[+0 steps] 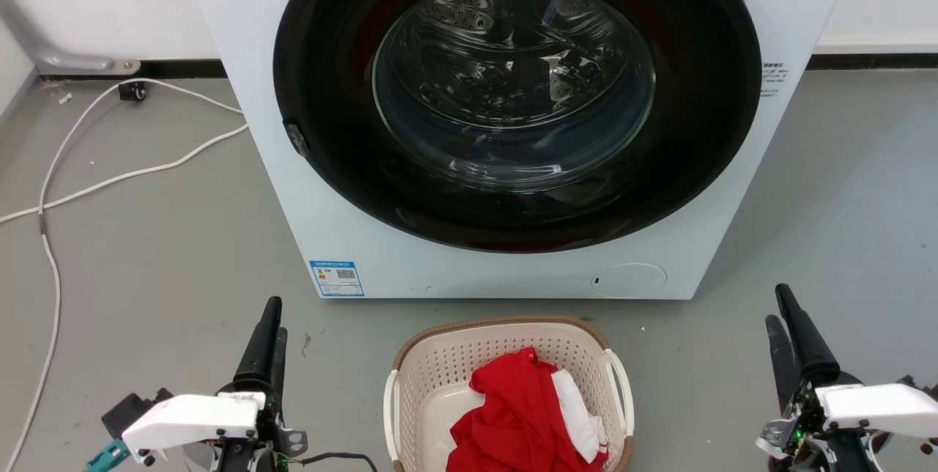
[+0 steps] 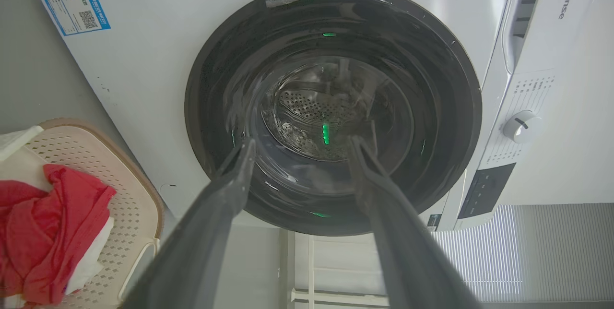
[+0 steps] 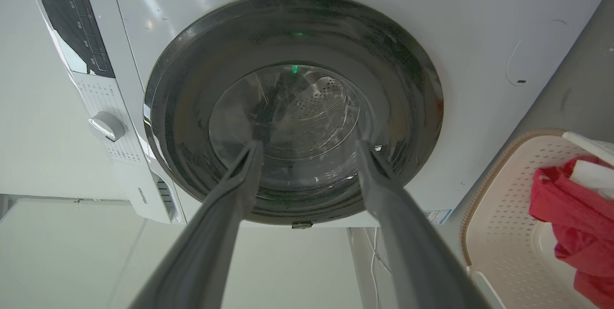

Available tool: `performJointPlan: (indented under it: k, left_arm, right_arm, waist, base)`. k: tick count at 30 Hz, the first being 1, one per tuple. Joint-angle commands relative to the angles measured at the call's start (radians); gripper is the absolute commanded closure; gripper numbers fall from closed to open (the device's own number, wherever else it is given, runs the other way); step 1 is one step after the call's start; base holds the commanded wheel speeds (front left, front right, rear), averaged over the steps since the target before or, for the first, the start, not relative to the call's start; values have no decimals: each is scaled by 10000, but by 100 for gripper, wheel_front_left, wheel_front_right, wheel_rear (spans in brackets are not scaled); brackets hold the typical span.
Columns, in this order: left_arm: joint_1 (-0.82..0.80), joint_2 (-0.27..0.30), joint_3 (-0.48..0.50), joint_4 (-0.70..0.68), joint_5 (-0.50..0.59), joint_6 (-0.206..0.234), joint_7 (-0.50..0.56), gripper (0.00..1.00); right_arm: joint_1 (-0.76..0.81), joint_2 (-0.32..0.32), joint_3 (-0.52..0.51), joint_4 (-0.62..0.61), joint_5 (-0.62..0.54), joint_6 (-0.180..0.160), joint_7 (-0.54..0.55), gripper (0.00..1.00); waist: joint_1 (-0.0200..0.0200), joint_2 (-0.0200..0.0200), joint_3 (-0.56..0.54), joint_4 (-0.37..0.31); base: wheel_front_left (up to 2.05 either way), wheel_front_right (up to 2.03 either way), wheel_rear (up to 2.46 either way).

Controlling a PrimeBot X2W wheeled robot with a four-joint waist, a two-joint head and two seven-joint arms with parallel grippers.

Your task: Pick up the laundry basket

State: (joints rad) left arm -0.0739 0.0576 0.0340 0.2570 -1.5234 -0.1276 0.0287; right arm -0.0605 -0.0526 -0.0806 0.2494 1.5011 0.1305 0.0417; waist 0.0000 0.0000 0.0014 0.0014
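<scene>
The laundry basket (image 1: 447, 363) is cream with a brown rim and white side handles. It stands on the grey floor just in front of the washer, low in the middle of the head view. A red garment (image 1: 516, 413) and a white cloth lie in it. My left gripper (image 1: 272, 322) is to the basket's left and my right gripper (image 1: 777, 305) to its right, both apart from it and pointing at the washer. Each is open and holds nothing. The basket (image 2: 129, 203) lies at the left wrist view's lower left, beside that gripper (image 2: 302, 143). It (image 3: 503, 213) sits lower right in the right wrist view.
A white front-loading washer (image 1: 352, 223) with its round dark glass door (image 1: 513, 91) shut stands directly behind the basket. White cables (image 1: 51, 267) trail over the floor at the left. Open grey floor lies on both sides of the basket.
</scene>
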Motion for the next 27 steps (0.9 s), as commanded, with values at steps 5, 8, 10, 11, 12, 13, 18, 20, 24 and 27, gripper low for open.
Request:
performJointPlan:
  k: [5,8,10,11,12,13,18,20,24,27]
  left_arm:
    - [-302,36,-82,-423,1483,-11,-276,0]
    - [-285,31,-137,-539,2269,-12,-396,0]
    - [-267,28,-178,-599,2787,-11,-473,0]
    - [-258,26,-207,-624,3014,-2,-515,0]
    - [-251,25,-240,-644,3263,13,-552,0]
    - [-252,24,-280,-662,3531,24,-589,0]
    - [-268,16,-498,-708,4760,132,-771,0]
    - [-275,14,-581,-714,5209,173,-839,0]
    - [-286,9,-727,-708,6008,211,-975,0]
    - [-304,10,-819,-686,6569,240,-1074,0]
  right_arm:
    - [-135,-72,-125,-394,-1737,1,-284,0]
    - [-121,-47,-184,-520,-2677,1,-410,0]
    - [-101,-33,-207,-593,-3286,1,-491,0]
    - [-87,-26,-210,-631,-3569,1,-534,0]
    - [-67,-22,-208,-664,-3873,1,-571,0]
    - [-49,-19,-214,-696,-4175,1,-611,0]
    - [11,-8,-191,-822,-5546,1,-748,0]
    - [29,-5,-172,-874,-5994,1,-773,0]
    - [83,-3,-150,-945,-6757,1,-803,0]
    - [110,-1,-149,-978,-7256,1,-838,0]
  waist:
    - [0,0,4,7]
    - [0,0,3,13]
    - [0,0,0,16]
    - [0,0,-2,17]
    - [0,0,-5,17]
    - [0,0,-7,19]
    - [0,0,-17,31]
    - [0,0,-20,35]
    - [0,0,-25,40]
    - [0,0,-28,45]
  base:
    - [0,0,0]
    - [0,0,0]
    - [0,0,0]
    - [0,0,0]
    - [0,0,0]
    - [0,0,0]
    - [0,0,0]
    - [0,0,0]
    - [0,0,0]
    - [0,0,0]
